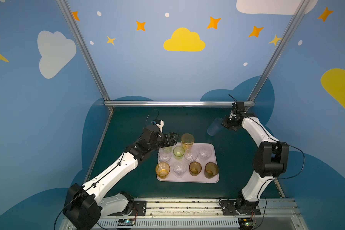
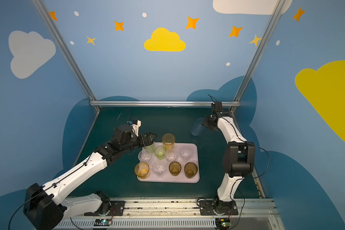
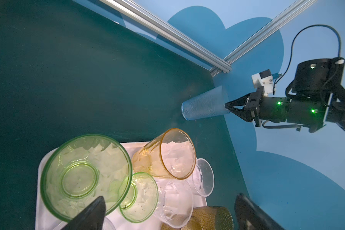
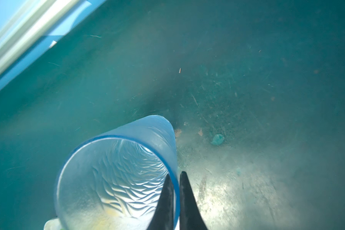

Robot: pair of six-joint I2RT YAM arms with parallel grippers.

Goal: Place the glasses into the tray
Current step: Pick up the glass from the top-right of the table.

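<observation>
Both wrist views show the grip: the right gripper (image 4: 176, 174) pinches the rim of the pale blue tumbler (image 4: 116, 179), one finger inside the mouth, one outside, pressed together on the wall. In both top views that tumbler (image 1: 214, 126) (image 2: 197, 126) is only a faint tilted shape over the green mat (image 1: 187, 121), well apart from the tray (image 1: 187, 179), off toward the aluminium rail (image 1: 177, 103); whether its base touches the mat cannot be told. The left wrist view shows a green tumbler (image 3: 78, 177) right under the left gripper (image 1: 172, 139), whose fingers stand spread; in the top views the arm half hides it. Ten glasses (image 1: 179, 168) stand upright on the tray, the tall amber tumbler (image 1: 187, 140) at its far edge
</observation>
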